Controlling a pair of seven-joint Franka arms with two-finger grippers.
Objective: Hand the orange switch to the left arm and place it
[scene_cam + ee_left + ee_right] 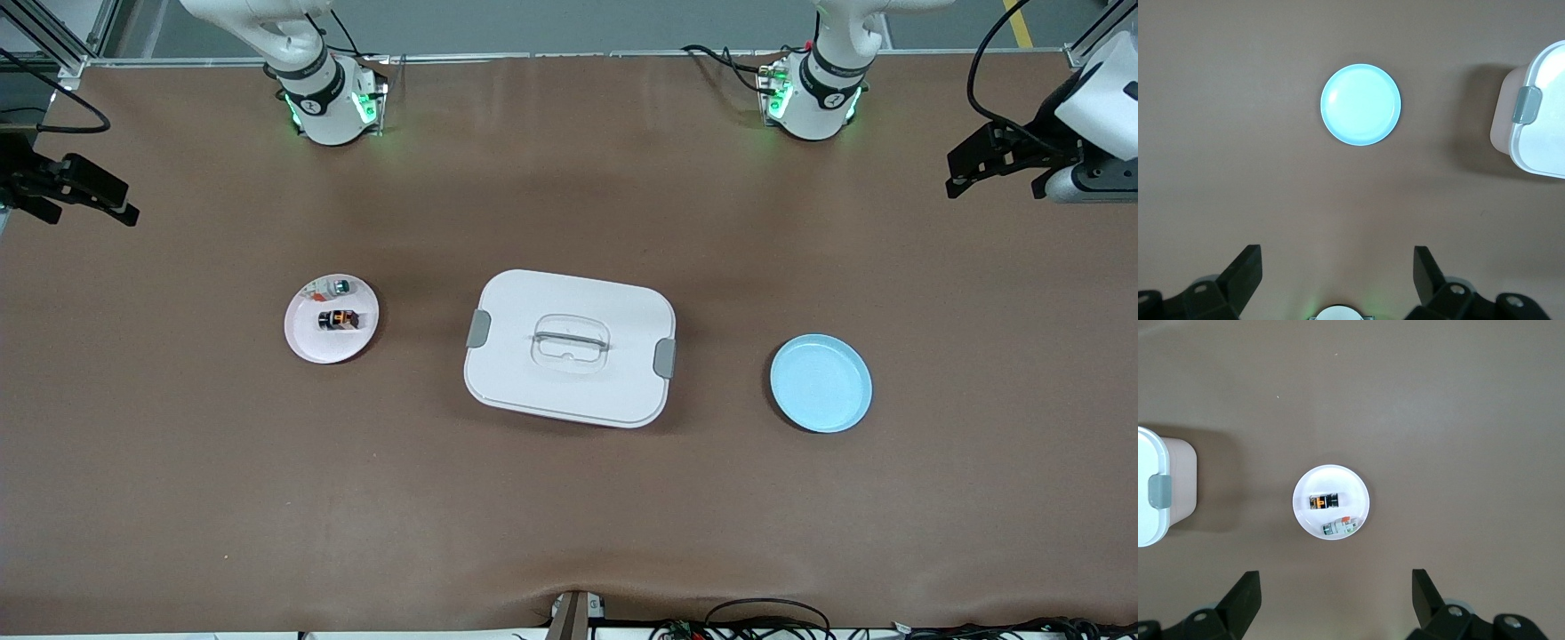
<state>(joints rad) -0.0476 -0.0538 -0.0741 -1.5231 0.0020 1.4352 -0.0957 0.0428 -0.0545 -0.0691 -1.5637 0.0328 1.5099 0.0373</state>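
- My right gripper (1331, 600) hangs spread and empty above the round pink plate (302, 342) holding the tiny black, orange-faced switch (339, 318).
- I'd descend straight, pinching only it, not the teal-and-silver piece (340, 286) alongside.
- My left gripper (1338, 277), also spread, waits above the round blue plate (821, 384); the large white latched plastic box (569, 348) sits between the plates.

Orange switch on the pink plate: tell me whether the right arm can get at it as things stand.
Probably yes. The orange switch lies uncovered on the pink plate, toward the right arm's end of the table. The right gripper is open-jawed and empty, and the box sits clear of that path.
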